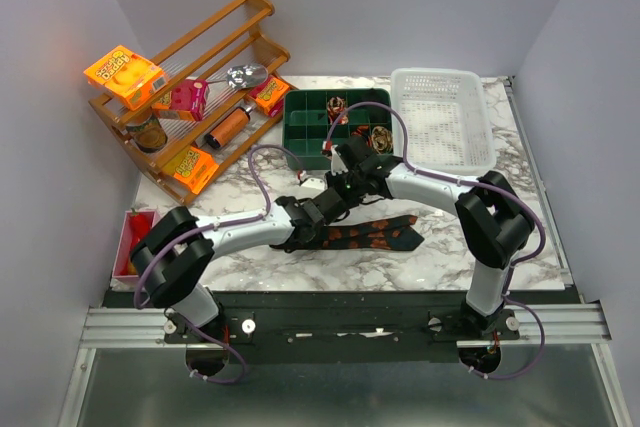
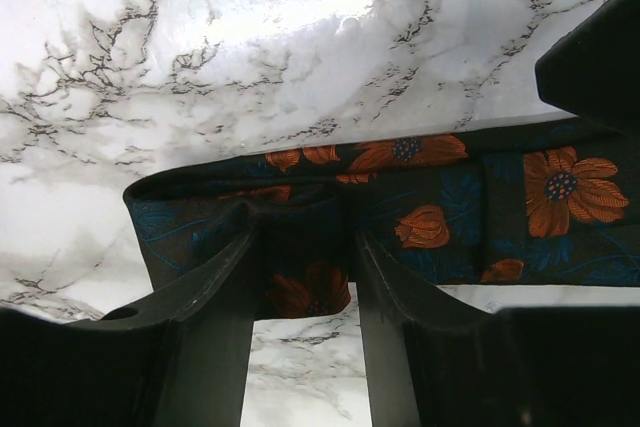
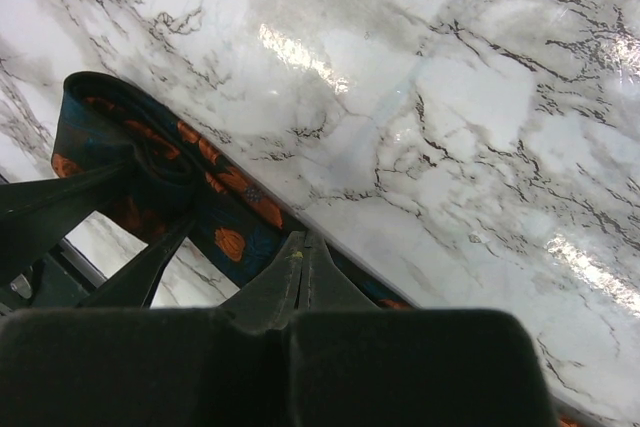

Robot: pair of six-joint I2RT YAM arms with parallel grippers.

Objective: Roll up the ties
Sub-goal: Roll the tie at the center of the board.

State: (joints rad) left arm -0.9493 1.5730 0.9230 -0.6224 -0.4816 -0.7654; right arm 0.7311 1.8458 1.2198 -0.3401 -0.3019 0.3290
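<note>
A dark tie (image 1: 378, 234) with orange flowers lies flat on the marble table in front of both arms. Its left end is folded over itself (image 2: 200, 197). My left gripper (image 1: 313, 215) straddles that folded end, and its jaws (image 2: 305, 242) are partly open with the fabric between them. My right gripper (image 1: 343, 190) is shut with nothing between its fingers. Its tip (image 3: 303, 242) rests on or just above the tie (image 3: 228, 237), a little right of the fold. The left gripper's fingers (image 3: 95, 202) show in the right wrist view around the fold.
A green compartment box (image 1: 312, 127) holding small coils stands behind the grippers. A white basket (image 1: 443, 117) is at the back right. A wooden rack (image 1: 215, 42) with orange packets stands at the back left. A red bin (image 1: 135, 232) sits at the left edge.
</note>
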